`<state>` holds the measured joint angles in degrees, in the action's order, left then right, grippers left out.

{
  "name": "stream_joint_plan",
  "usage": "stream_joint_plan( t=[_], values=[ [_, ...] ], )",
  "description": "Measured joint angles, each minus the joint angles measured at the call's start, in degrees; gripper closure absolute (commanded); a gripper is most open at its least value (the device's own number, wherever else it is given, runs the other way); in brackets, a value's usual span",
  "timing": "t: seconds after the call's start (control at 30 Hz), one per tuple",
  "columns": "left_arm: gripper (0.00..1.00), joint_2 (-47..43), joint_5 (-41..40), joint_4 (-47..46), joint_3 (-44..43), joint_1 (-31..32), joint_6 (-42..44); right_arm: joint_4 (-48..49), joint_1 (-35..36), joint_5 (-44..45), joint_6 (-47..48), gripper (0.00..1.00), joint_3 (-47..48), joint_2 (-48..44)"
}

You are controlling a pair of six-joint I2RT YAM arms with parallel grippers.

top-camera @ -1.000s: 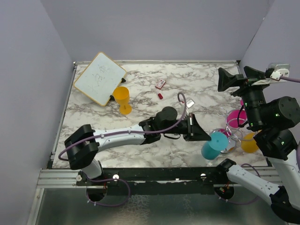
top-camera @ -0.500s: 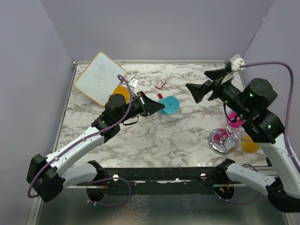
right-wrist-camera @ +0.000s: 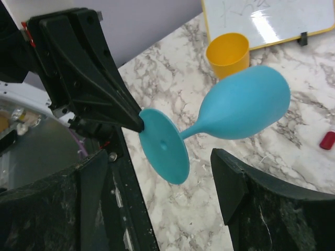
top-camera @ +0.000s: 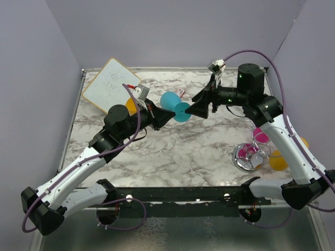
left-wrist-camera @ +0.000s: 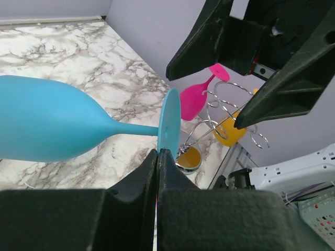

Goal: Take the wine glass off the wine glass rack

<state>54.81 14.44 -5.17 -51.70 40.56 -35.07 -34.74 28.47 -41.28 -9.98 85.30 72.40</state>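
Observation:
The blue wine glass (top-camera: 172, 104) is held sideways in the air over the back middle of the table. My left gripper (top-camera: 168, 113) is shut on the rim of its foot; in the left wrist view (left-wrist-camera: 158, 151) the foot (left-wrist-camera: 168, 123) stands edge-on above the closed tips. My right gripper (top-camera: 198, 109) is open, pointing at the foot (right-wrist-camera: 165, 144) from the right, with a finger (right-wrist-camera: 225, 172) on each side of it. The wine glass rack (top-camera: 250, 156) stands at the right with a pink glass (top-camera: 261, 137) and a yellow glass (top-camera: 277, 160) on it.
A whiteboard (top-camera: 111, 86) leans at the back left. A yellow cup (right-wrist-camera: 227, 52) stands beside it, partly behind my left arm in the top view. A small pink card (top-camera: 179, 93) and a red piece (right-wrist-camera: 327, 140) lie on the marble.
My left arm has carried the blue glass from beside the rack to the back middle and raised it. My right arm has swung left, its open jaws now at the glass's foot.

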Motion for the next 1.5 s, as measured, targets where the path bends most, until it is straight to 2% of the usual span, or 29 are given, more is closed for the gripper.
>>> stream_joint_plan(
  t=[0.1, 0.23, 0.37, 0.57, 0.67, 0.7, 0.77, 0.83, 0.9, 0.93, 1.0, 1.17, 1.37, 1.5],
  values=[
    [1.00, -1.3, -0.1, 0.3, 0.1, 0.0, 1.4, 2.4, -1.8, -6.7, -1.1, 0.23, -3.0, -0.5],
    [1.00, -2.1, 0.2, 0.0, 0.1, 0.0, 2.0, 4.6, -2.1, -10.9, -1.5, 0.25, -6.4, -0.8],
    [1.00, -2.3, 2.1, -2.0, 0.7, 0.0, 1.8, 7.5, -2.2, -13.5, -2.0, 0.57, -9.2, -1.5],
    [1.00, -2.7, 5.5, -5.0, 1.7, 0.0, 1.1, 13.6, -2.2, -16.2, -3.3, 0.68, -13.4, -3.7],
    [1.00, -3.0, 7.1, -6.2, 1.8, 0.0, 1.0, 18.8, -2.3, -16.5, -5.0, 0.94, -17.4, -6.7],
    [1.00, -3.1, 7.7, -6.6, 1.8, 0.0, 1.0, 20.4, -2.3, -16.7, -5.6, 0.98, -18.4, -7.5],
    [1.00, -3.2, 8.8, -7.3, 1.8, 0.0, 1.1, 22.9, -2.3, -17.2, -6.9, 0.99, -19.6, -8.7],
    [0.73, -3.2, 9.3, -8.0, 1.7, 0.0, 1.5, 24.5, -2.4, -17.3, -7.6, 0.99, -20.2, -9.3],
    [0.38, -3.3, 9.4, -7.9, 1.6, 0.0, 2.2, 25.1, -2.4, -17.2, -7.3, 0.99, -20.3, -9.6],
    [0.28, -3.4, 9.5, -7.7, 1.6, 0.0, 2.7, 25.5, -2.4, -17.2, -6.7, 0.99, -20.4, -9.8],
    [0.17, -3.5, 9.3, -6.6, 1.6, 0.0, 3.6, 25.4, -2.4, -16.6, -4.3, 0.99, -20.4, -10.5],
    [0.10, -3.6, 7.8, -2.8, -0.2, 0.0, 4.6, 24.1, -2.4, -11.1, 10.2, 0.99, -22.5, -15.5],
    [0.06, -3.1, 4.9, 2.5, -5.4, 0.0, 4.1, 18.0, -1.5, -9.4, 48.2, 0.99, -33.6, -26.6],
    [0.05, -1.0, 1.8, 9.6, -12.1, 0.0, 3.1, 12.5, 4.2, -4.2, 67.5, 0.99, -42.2, -32.5]
  ],
)
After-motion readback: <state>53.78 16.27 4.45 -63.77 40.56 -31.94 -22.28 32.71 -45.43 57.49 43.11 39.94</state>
